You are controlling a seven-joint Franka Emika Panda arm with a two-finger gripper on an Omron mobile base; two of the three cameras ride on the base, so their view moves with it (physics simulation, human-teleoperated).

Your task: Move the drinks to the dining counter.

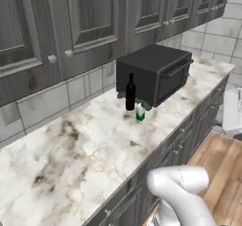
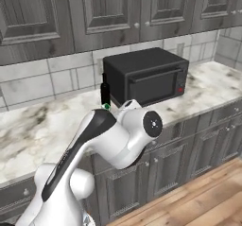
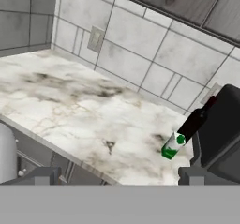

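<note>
The wine bottle (image 1: 130, 92) and the green-and-white carton (image 1: 140, 111) are seen whole in the left base view, just left of the black oven (image 1: 156, 73); in the right base view they are partly hidden by the arm. Both stand far beyond the fingertips (image 3: 44, 176), which are set wide apart. The marble counter (image 1: 71, 154) lies under grey cabinets (image 1: 71, 21)

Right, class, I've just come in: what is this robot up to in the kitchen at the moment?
The robot arm faces a marble counter under grey cabinets and holds nothing. A black wine bottle and a small green-and-white carton stand close together in front of the black microwave, untouched. In the hand view the gripper is open and well short of both drinks, so no pick has begun.
</note>
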